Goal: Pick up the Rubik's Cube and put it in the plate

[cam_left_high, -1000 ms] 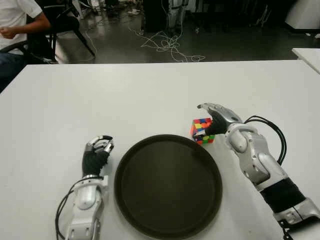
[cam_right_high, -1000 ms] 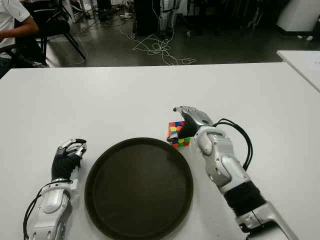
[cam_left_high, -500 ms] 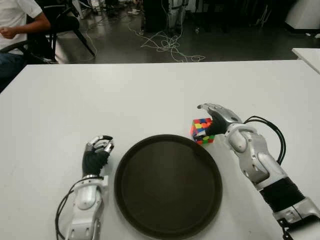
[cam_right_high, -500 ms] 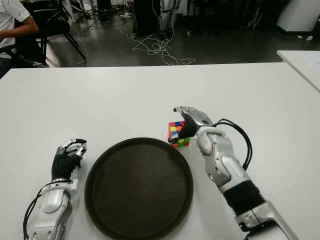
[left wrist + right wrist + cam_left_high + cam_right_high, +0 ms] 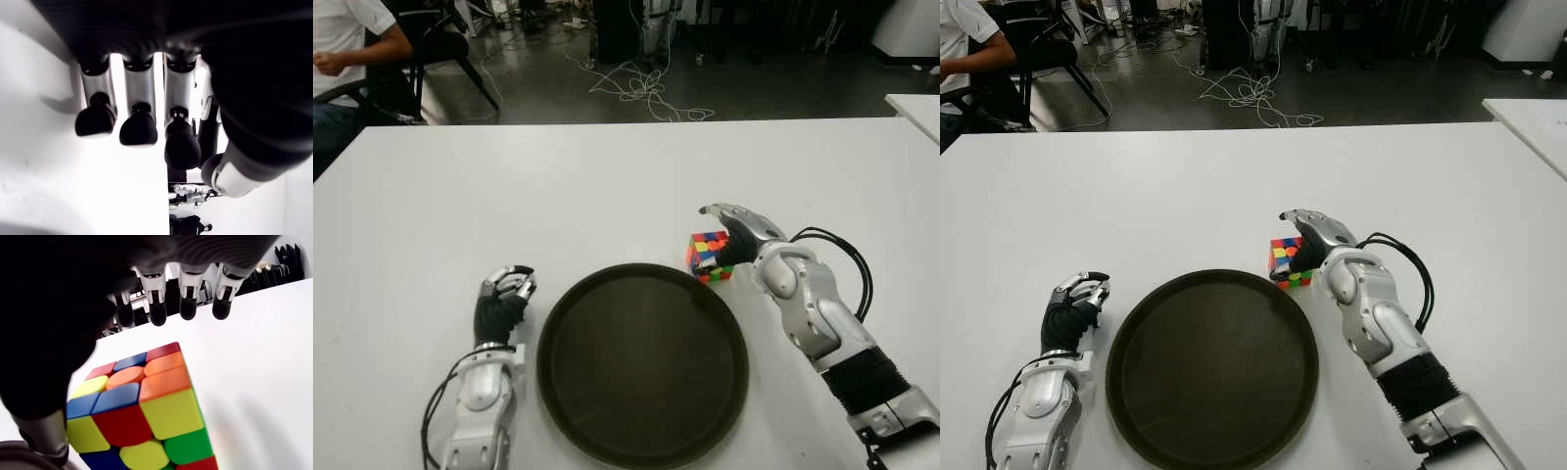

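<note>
While the multicoloured Rubik's Cube (image 5: 709, 257) sits on the white table (image 5: 607, 186) just beyond the far right rim of the round dark brown plate (image 5: 642, 362), the grasping step is judged to be in hand: the right hand (image 5: 736, 231) is arched over the cube from the side away from the plate, its fingers (image 5: 188, 303) spread above and past the cube's top, with the thumb (image 5: 44, 440) beside one face, so nothing is yet gripped. Closing of the fingers onto opposite faces is called for next, then a lift and a short carry over the rim. Whether the thumb touches the cube cannot be told, and the cube's far side is hidden by the palm. To the left of the plate the left hand (image 5: 504, 294) is seen, fingers curled and holding nothing.
</note>
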### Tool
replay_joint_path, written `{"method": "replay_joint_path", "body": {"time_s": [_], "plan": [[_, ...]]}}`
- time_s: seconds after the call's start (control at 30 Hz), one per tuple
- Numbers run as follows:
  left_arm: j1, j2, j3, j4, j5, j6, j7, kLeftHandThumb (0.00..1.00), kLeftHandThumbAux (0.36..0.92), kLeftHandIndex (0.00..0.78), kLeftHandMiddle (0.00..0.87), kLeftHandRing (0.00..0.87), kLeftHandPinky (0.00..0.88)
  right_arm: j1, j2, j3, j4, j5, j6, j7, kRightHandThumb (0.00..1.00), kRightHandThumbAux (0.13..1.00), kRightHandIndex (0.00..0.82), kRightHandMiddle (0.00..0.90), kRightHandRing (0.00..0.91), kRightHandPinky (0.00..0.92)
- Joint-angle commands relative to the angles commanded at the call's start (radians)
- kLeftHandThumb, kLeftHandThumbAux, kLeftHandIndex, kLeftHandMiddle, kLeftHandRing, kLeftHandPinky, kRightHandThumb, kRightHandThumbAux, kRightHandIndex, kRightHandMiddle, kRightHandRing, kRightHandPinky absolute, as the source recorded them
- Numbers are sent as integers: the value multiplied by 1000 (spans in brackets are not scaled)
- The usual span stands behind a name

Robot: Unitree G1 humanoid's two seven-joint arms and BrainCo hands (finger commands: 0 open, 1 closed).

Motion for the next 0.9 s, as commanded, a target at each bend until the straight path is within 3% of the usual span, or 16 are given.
{"method": "replay_joint_path", "body": {"time_s": [0.63,0.9], "plan": [[0,0,-5,-5,23,22,19,711,705,444,811,820,813,12,-6,-8,27,-4,-37,-48,0,740,0,0,0,0],[-1,-4,0,-5,20,19,21,710,705,444,818,828,820,12,-11,-9,39,-13,-17,-51,0,726,0,0,0,0]]}}
